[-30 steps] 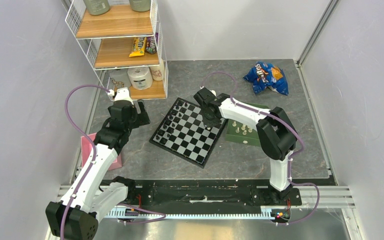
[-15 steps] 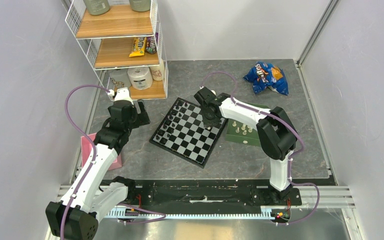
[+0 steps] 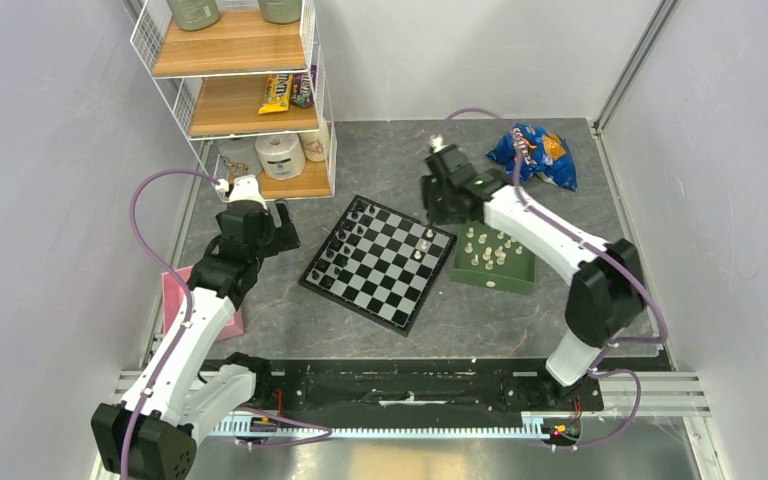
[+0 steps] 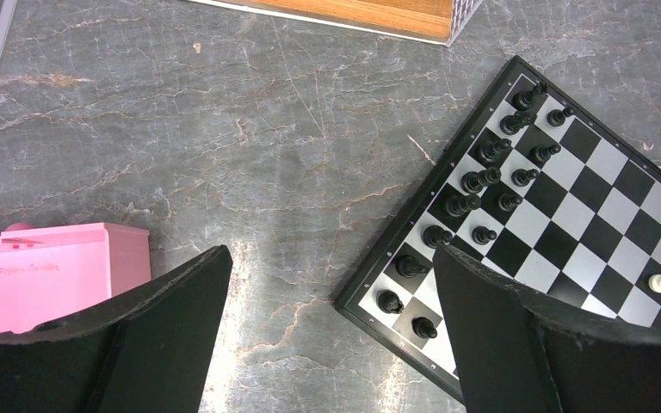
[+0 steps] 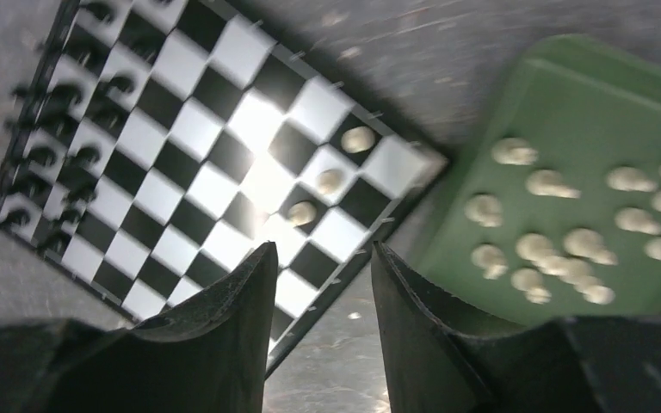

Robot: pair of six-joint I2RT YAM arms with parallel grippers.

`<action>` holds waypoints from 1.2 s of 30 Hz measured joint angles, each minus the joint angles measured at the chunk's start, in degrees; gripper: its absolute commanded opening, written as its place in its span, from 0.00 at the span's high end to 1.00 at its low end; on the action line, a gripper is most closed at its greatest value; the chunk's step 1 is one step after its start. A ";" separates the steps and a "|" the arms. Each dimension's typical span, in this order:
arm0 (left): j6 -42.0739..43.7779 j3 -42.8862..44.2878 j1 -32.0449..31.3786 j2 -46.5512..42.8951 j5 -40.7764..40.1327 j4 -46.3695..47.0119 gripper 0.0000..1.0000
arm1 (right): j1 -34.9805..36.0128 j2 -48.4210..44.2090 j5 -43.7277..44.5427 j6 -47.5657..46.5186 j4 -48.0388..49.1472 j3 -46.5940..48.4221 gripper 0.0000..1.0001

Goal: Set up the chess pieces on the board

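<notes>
Board (image 3: 385, 280) lies flat on the grey stone tabletop (image 3: 380, 160), turned at an angle, roughly midway between the two arms. Wire shelf rack (image 3: 220, 45) stands at the far left corner. Green tray (image 3: 505, 278) sits just beside the board's right edge, touching or nearly so.

Blue snack bag (image 3: 532, 155) lies crumpled at the far right, well apart from the board. Pink box (image 4: 52, 275) rests at the left edge of the tabletop.

Left gripper (image 4: 331, 335) hangs over bare tabletop left of the board, jaws spread wide, nothing between them. Right gripper (image 5: 318, 310) is raised near the board's far right corner and the far end of the tray; its jaws stand parted and empty. The right wrist view is blurred.

Black pieces (image 3: 345, 235) fill two rows along the board's left side. Cream chess pieces (image 3: 488, 250) mostly remain in the tray, all upright. Three cream pieces (image 3: 422, 245) stand in a line on the second row in from the board's right edge, near the far corner.
</notes>
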 measured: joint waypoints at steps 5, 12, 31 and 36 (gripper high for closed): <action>0.02 0.00 0.00 0.00 0.02 0.00 0.05 | -12.92 -4.57 0.09 0.79 0.48 -3.50 0.51; 0.00 -0.02 0.00 0.00 0.02 0.00 0.05 | -22.43 -1.09 0.37 2.10 -1.07 -6.99 0.56; 0.00 0.00 0.00 0.00 0.02 0.00 0.05 | -27.67 6.88 1.36 2.10 0.83 -8.00 0.59; 0.02 0.00 0.00 0.00 0.02 0.00 0.05 | -27.76 8.35 1.33 1.79 1.16 -8.00 0.61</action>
